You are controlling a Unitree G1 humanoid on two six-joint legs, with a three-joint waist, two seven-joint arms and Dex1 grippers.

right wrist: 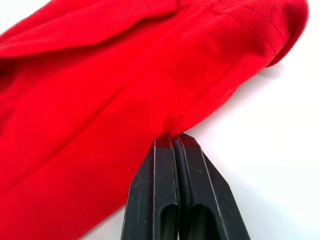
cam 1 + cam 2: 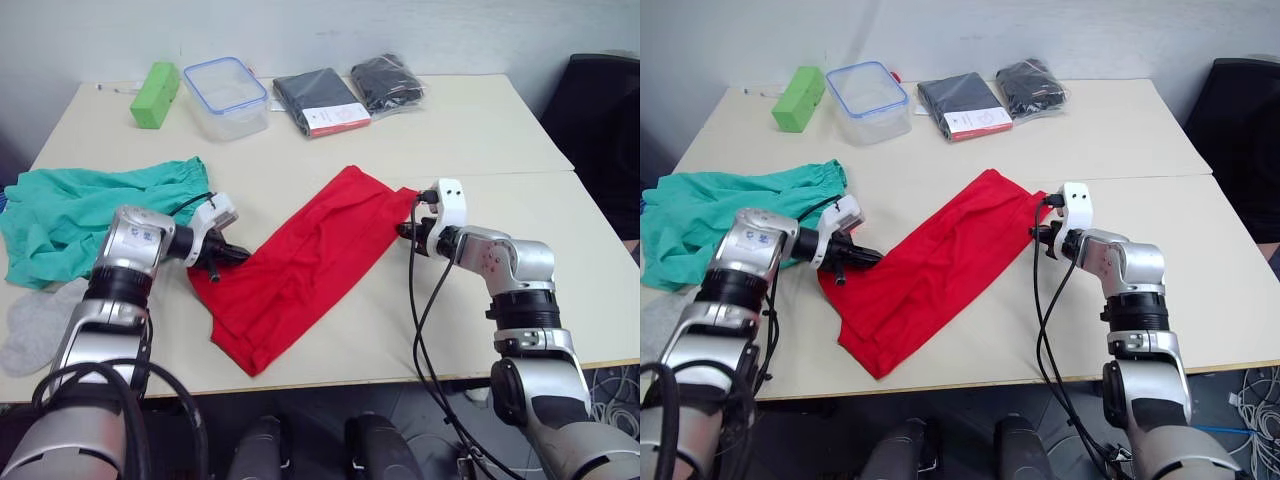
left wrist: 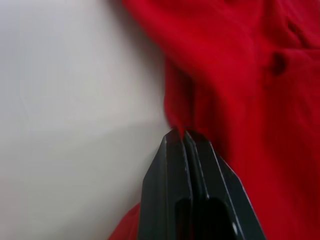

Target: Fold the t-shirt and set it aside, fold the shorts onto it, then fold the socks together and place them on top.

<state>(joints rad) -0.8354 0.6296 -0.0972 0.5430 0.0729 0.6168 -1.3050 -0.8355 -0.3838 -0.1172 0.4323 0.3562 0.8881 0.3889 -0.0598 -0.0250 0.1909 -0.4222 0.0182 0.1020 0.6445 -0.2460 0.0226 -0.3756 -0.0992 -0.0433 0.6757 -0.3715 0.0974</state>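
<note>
T-shirt (image 2: 305, 262): red, partly folded into a long band lying on the table (image 2: 500, 130) from 7 to 1 o'clock. Left gripper (image 2: 222, 254): at the band's 9 o'clock edge, fingers pressed together, pinching cloth. Right gripper (image 2: 408, 231): at the 2 o'clock edge, likewise clamped on the hem. Step: first fold, I judge. Next: I'd shift and turn the band flat on the table, then let go. Shorts (image 2: 70, 215), socks (image 2: 35, 325): waiting at 9 o'clock.

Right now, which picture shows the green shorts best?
The left eye view: the shorts lie spread at the table's left edge, waistband included. The right eye view shows them too, cut off more at the left side. The wrist views show red t-shirt.
</note>
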